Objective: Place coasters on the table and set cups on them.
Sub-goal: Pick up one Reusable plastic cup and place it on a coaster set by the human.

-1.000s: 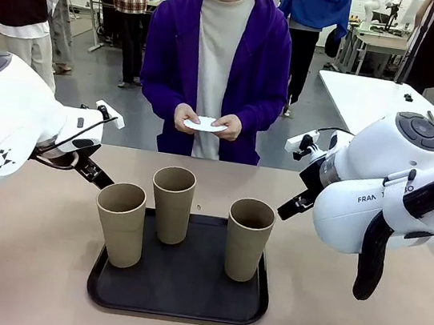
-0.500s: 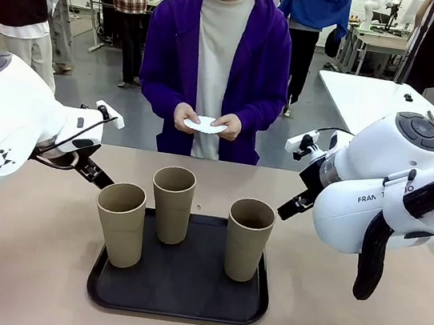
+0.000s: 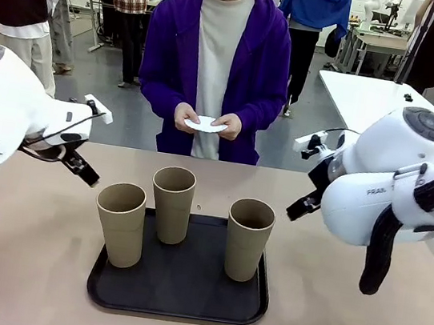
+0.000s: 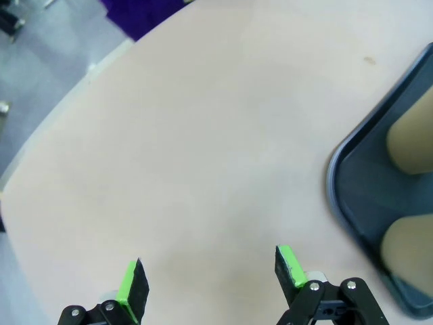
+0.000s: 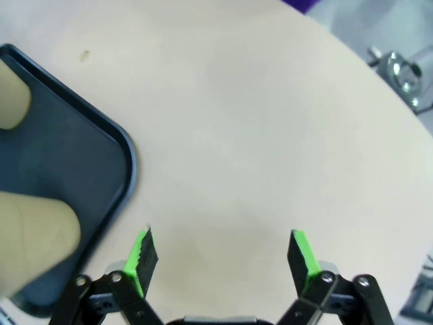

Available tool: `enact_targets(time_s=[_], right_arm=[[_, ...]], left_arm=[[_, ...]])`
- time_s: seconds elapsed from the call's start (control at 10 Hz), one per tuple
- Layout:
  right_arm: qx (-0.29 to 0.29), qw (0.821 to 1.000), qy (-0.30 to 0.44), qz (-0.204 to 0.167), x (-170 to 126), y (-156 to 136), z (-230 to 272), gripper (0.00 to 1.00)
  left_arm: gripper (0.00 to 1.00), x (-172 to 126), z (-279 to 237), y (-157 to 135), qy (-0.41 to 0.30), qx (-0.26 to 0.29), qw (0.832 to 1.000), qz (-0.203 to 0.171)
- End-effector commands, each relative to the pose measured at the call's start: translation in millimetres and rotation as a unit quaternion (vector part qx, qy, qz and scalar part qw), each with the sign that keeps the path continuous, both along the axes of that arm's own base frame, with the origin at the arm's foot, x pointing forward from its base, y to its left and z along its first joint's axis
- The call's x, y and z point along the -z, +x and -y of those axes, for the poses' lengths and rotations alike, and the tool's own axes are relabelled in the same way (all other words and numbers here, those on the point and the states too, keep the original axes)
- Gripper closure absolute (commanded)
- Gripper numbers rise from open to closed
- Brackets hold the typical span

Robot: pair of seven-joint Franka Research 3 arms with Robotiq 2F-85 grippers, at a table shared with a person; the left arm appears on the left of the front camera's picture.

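Left gripper (image 4: 210, 267) wide open and empty, cups (image 4: 409, 135) off around 3 o'clock. Right gripper (image 5: 223, 247) same deal, cups around 9 o'clock on the tray (image 5: 128, 162).

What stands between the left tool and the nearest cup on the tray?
Nothing visible does. The left tool is open above bare table, beside the black tray. Only the tray's low rim lies between it and the left cup, which stands upright on the tray.

Black tray (image 3: 176, 309), white side table (image 3: 371, 99)
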State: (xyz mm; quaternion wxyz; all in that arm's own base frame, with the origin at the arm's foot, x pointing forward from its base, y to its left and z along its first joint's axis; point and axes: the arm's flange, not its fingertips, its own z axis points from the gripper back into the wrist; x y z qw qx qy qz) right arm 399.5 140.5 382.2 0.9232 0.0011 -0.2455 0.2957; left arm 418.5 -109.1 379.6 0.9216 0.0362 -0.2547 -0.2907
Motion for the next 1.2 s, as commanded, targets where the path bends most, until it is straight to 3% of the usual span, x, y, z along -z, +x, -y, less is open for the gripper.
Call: enact_targets(time_s=[0.0, 0.1, 0.2, 0.4, 0.6, 0.8, 0.9, 1.1], right_arm=[[0.039, 0.998, -0.026, -0.038, -37, -14, 21, 0.00], [0.033, 0.996, -0.033, -0.077, -49, -37, 28, 0.00], [0.018, 0.994, -0.055, -0.098, -66, -71, 30, 0.00], [0.004, 0.990, -0.092, -0.104, -94, -142, 23, 0.00], [0.005, 0.988, -0.108, -0.114, -96, -199, 25, 0.00], [0.013, 0.986, -0.116, -0.123, -83, -219, 32, 0.00], [0.001, 0.986, -0.111, -0.121, -139, -176, 13, 0.00], [0.001, 0.986, -0.111, -0.121, -139, -176, 13, 0.00]], left_arm=[[0.00, -16, -11, -7, 0.018, -0.041, 0.998, -0.041], [0.00, -24, -22, -25, 0.004, -0.020, 0.995, -0.101], [0.00, -35, -32, -51, 0.007, -0.018, 0.991, -0.133], [0.00, -62, -63, -93, 0.003, -0.026, 0.984, -0.174], [0.00, -84, -85, -149, -0.011, -0.025, 0.981, -0.194], [0.00, -94, -97, -180, -0.037, -0.013, 0.982, -0.185], [0.00, -112, -79, -115, -0.009, -0.015, 0.981, -0.195], [0.00, -112, -79, -115, -0.009, -0.015, 0.981, -0.195]])
